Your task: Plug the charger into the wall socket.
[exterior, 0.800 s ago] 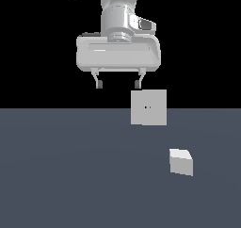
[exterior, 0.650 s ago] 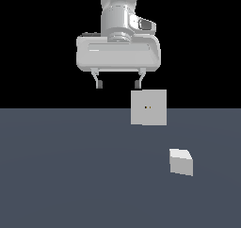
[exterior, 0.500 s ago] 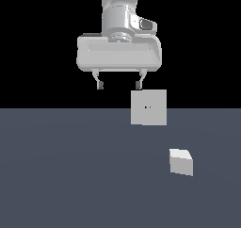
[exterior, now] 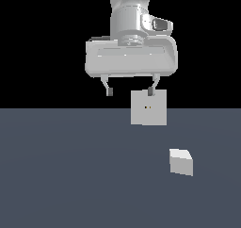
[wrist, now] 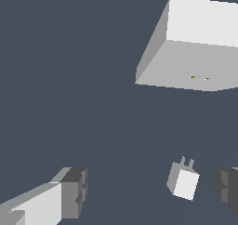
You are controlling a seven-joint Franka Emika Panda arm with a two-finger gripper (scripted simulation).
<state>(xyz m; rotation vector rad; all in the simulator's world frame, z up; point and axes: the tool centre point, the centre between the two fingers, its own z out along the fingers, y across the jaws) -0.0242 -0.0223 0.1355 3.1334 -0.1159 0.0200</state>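
Note:
The charger (exterior: 181, 161) is a small off-white block lying on the dark floor, toward the exterior view's right and nearer the camera. In the wrist view the charger (wrist: 183, 183) shows two short prongs on one face. The wall socket (exterior: 148, 107) is an upright light grey square plate with two tiny holes at its centre; the wrist view shows the socket (wrist: 195, 56) as a thick block. My gripper (exterior: 130, 91) hangs open above the floor with nothing between its fingers, well above the charger. One fingertip (exterior: 151, 90) overlaps the socket's top edge. In the wrist view the gripper (wrist: 151, 190) is open, and the charger lies close to one finger (wrist: 227, 187).
A flat dark grey-blue floor (exterior: 70, 175) fills the lower half of the exterior view, under a black background. Nothing else shows.
The gripper has shifted toward the exterior view's right and come down a little, still open. The charger and socket have not moved.

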